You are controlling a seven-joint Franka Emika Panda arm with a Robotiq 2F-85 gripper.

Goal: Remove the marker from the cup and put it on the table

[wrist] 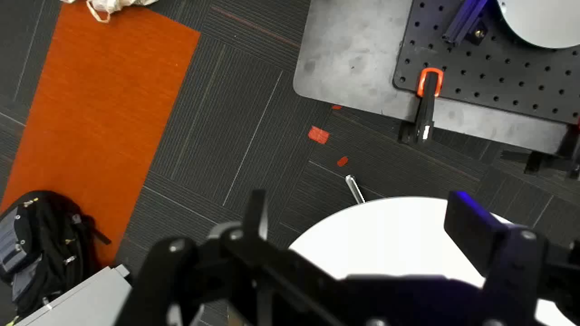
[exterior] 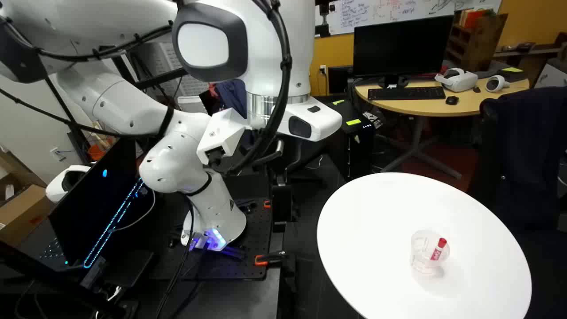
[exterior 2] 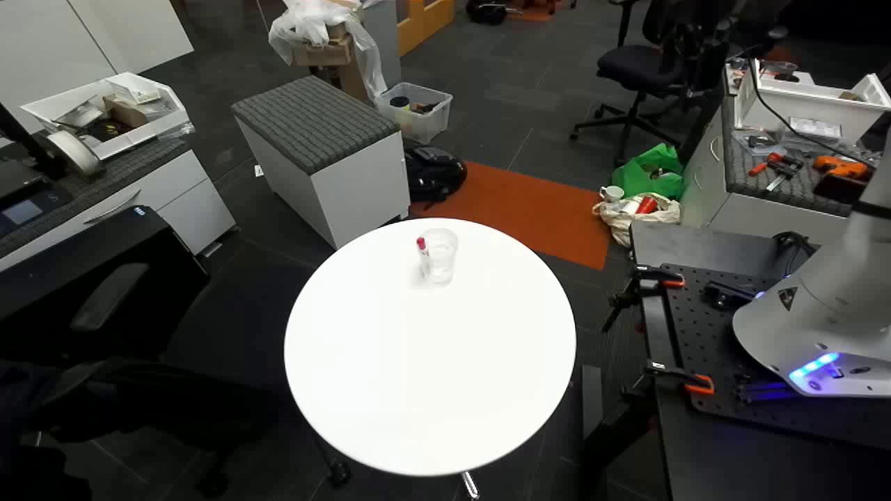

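One marker stands in the cup, red end up, leaning, with that end at the rim in both exterior views. Whether its lower tip meets the cup's bottom cannot be made out. The cup is clear and faint, upright on the table, a round one with a plain white top.

Gripper: two fingers, spread wide in the wrist view, one on either side of a broad gap. Through the gap show dark carpet, a chrome leg and the table's curved edge. The marker and the cup are well apart from the gripper in an exterior view, where the dark parts under the wrist are hard to read against the background.

Arm: white, bent above the bench, base lit blue and standing on a black perforated plate. Two orange-ended clamps are fixed at the bench's edge on the table's side. Table and bench stand apart, carpet between them.

Farther out: a wood-topped desk carries a black monitor, a keyboard, a mouse and a white headset. A black backpack lies at the edge of an orange carpet strip, just beside a grey-topped cabinet. A black swivel chair stands beyond the strip.
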